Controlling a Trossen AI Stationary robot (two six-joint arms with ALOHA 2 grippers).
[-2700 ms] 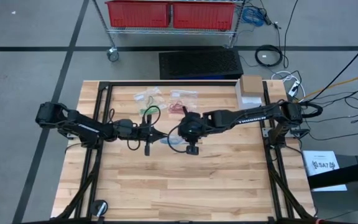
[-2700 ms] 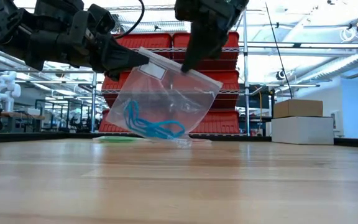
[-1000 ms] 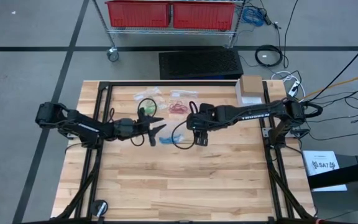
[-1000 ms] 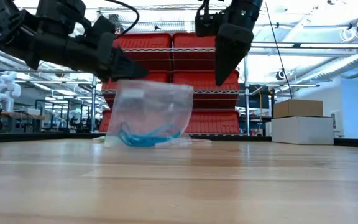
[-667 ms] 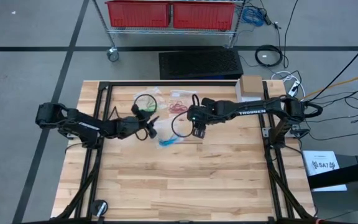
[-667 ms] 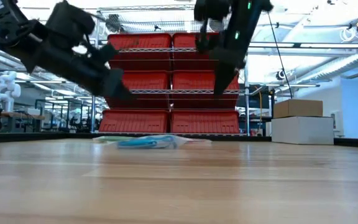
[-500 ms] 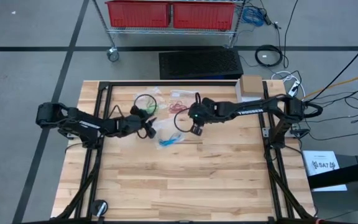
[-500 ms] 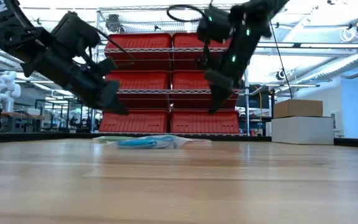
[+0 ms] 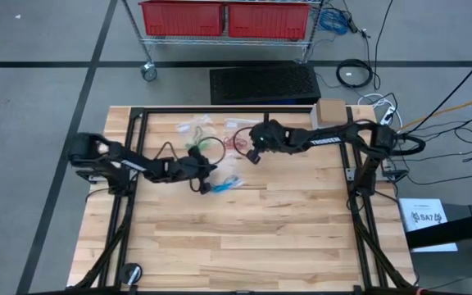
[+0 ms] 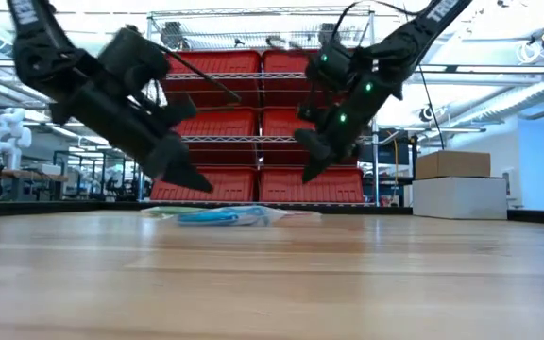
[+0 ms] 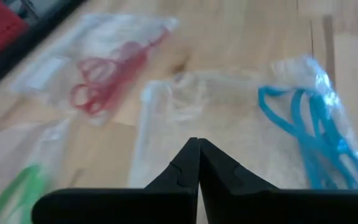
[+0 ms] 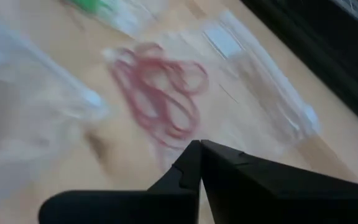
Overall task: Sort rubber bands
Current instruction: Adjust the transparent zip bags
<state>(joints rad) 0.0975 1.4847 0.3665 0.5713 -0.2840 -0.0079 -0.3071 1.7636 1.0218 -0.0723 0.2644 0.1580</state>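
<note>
A small clear bag holding blue rubber bands (image 9: 229, 184) lies flat on the table; it also shows in the low view (image 10: 220, 215) and the left wrist view (image 11: 303, 134). My left gripper (image 9: 205, 188) is shut and hovers just above that bag's near-left end (image 11: 194, 144), tipped down. A clear bag with red rubber bands (image 9: 237, 140) lies farther back. My right gripper (image 9: 251, 156) is shut and hovers over the red bands (image 12: 160, 93). A bag with green rubber bands (image 11: 17, 186) lies to the left of the red one.
A cardboard box (image 9: 330, 120) stands at the table's far right corner. A black frame (image 9: 220, 111) runs along the table's far and side edges. Bare wood (image 9: 244, 238) fills the table's near half.
The bag of blue bands, which stood upright under my left gripper, has fallen flat on the table. My left gripper has shut, tipped down and come lower, over the bag. My right gripper has gone toward the far edge and down, over the red bands.
</note>
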